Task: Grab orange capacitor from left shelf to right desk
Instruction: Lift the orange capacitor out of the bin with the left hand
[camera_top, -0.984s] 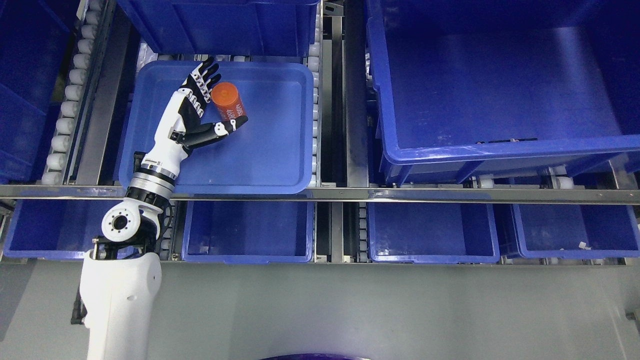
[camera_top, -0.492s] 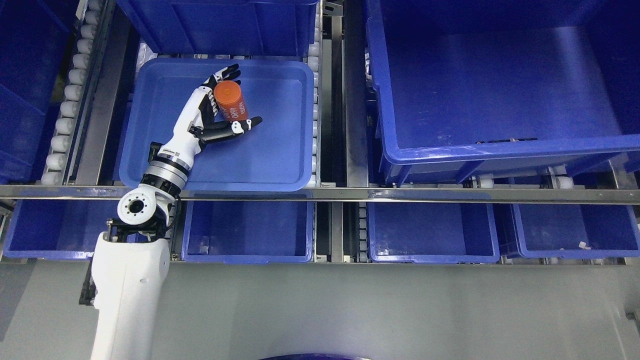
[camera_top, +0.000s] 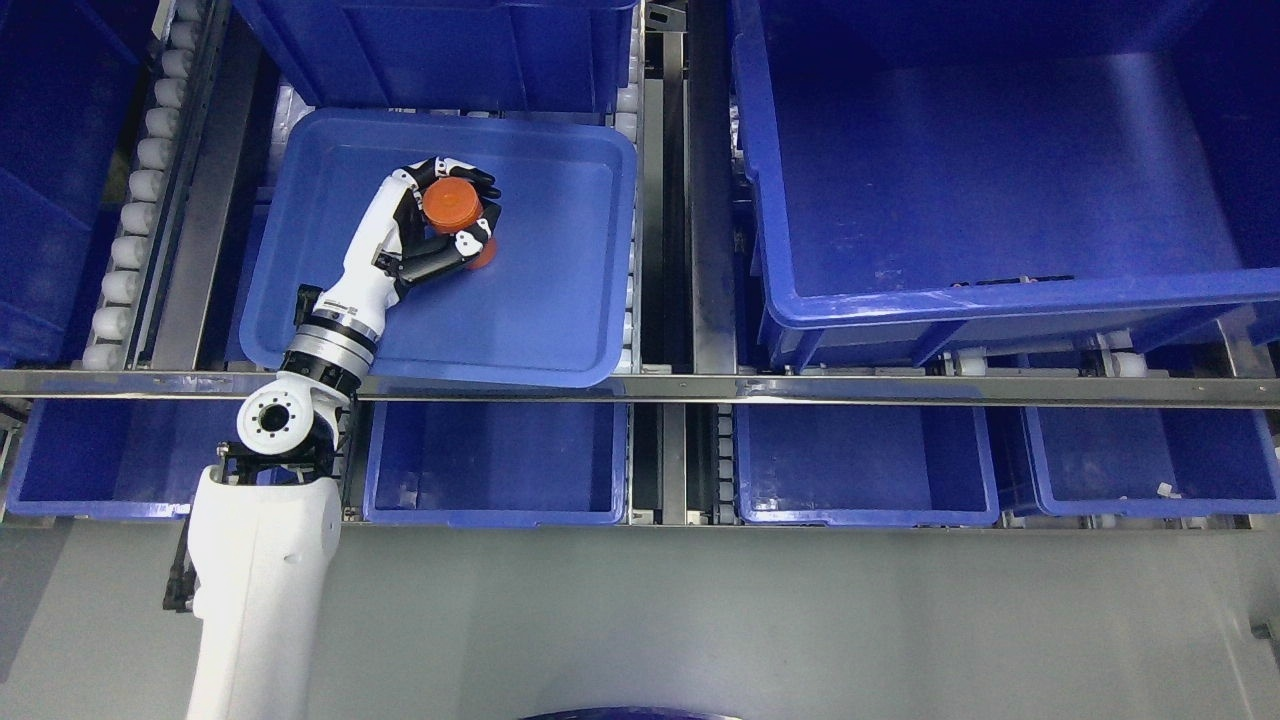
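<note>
Just one orange capacitor, within left hand fingers.

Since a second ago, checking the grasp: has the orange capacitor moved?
Yes. The orange capacitor shifted slightly inside the blue tray, now gripped by the left hand.

My left hand sits inside the shallow blue tray, fingers closed round the orange capacitor. Tray floor right of the hand is bare up to its right wall. A metal rail crosses just in front of the tray. Upright divider stands between the tray and the big blue bin on my right. Another bin overhangs the tray's far edge.
</note>
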